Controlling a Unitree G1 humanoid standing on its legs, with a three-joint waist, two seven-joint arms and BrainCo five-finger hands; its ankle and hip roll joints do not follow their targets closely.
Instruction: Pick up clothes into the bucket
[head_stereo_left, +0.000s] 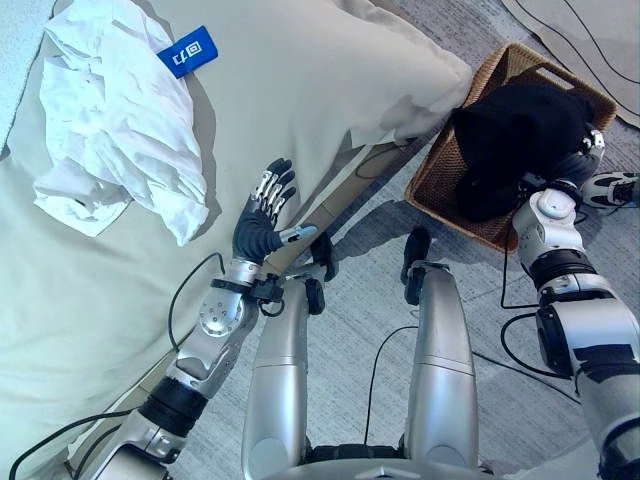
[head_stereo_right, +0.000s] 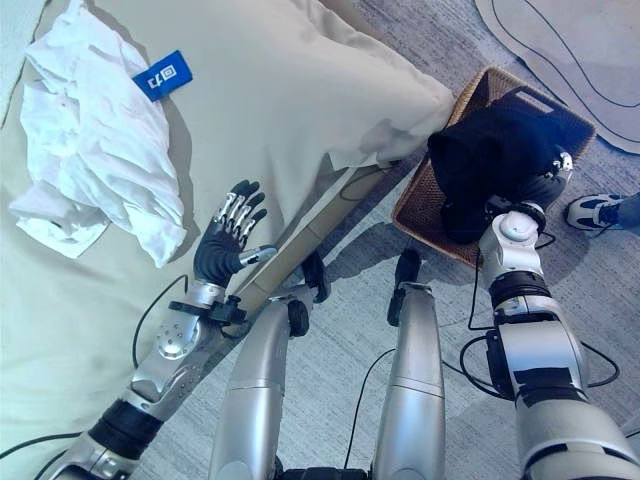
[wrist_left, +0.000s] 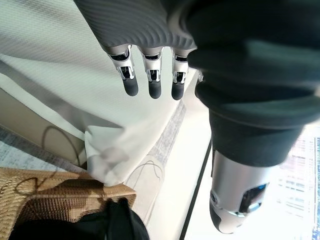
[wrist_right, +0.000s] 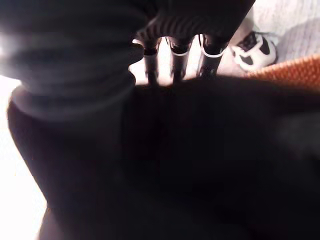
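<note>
Over the brown woven wicker basket (head_stereo_left: 432, 170), the right hand (head_stereo_left: 582, 158) presses into a black garment (head_stereo_left: 515, 135) heaped inside it, its fingers buried, so their grip cannot be told; left of the basket, a crumpled white garment (head_stereo_left: 115, 125) lies on the pale bed (head_stereo_left: 330, 80), seemingly next; the left hand (head_stereo_left: 262, 218) hovers nearby, fingers straight.

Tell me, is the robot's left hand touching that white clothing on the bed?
Apart. In the left eye view the left hand hangs open over bare bedding, with a clear strip of sheet between it and the white clothing.
</note>
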